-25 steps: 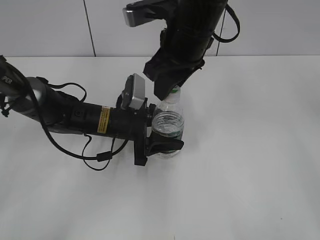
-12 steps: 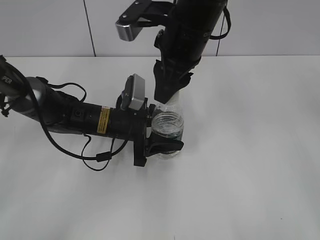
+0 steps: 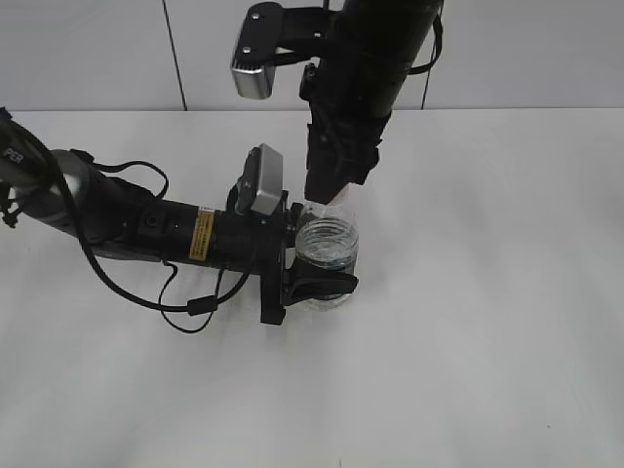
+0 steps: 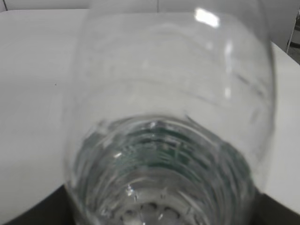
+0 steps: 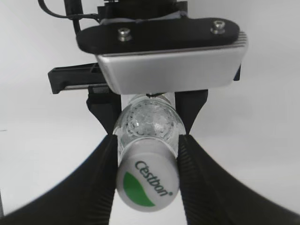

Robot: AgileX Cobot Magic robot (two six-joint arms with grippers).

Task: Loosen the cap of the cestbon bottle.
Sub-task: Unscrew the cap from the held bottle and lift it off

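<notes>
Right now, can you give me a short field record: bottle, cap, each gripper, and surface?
bottle: clear Cestbon bottle, upright on the table
cap: white cap with green leaf mark, still on the neck
left gripper: left gripper closed around the bottle's lower body, from the side
right gripper: right gripper above, fingers pressed against both sides of the cap
surface: white table
</notes>
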